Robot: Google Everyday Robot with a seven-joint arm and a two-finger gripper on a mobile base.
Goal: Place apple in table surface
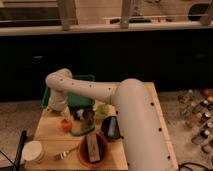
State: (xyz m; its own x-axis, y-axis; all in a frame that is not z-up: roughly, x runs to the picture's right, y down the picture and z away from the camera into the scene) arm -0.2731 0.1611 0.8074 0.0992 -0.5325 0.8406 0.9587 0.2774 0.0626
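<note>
My gripper (64, 116) hangs right over the apple (66, 126), which is just below it, down at the table (47, 132); whether it clamps the apple I cannot tell

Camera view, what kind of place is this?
Probably a kitchen or pantry area: a long counter runs behind, a wooden table carries a bowl and a tray, and bottles stand to the right. The gripper is right by the apple.

Orange-red apple (66, 125) below the gripper (65, 117); tan plank-grained table surface (47, 132).
</note>
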